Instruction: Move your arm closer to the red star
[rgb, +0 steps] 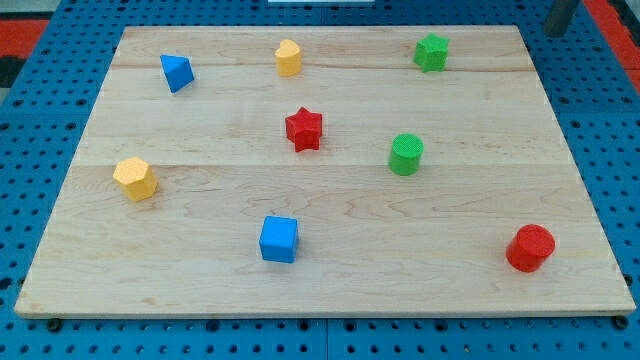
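Red star (304, 129) sits mid-board, my tip unseen and jawless, so steering in blind, I might knock the green cylinder (406, 154).

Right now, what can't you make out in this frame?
- My tip: only a dark rod shows, cut off by the view's top edge; its end can't be picked out, nor its gap to the red star.
- Yellow block near the view's top: shape too small to tell.
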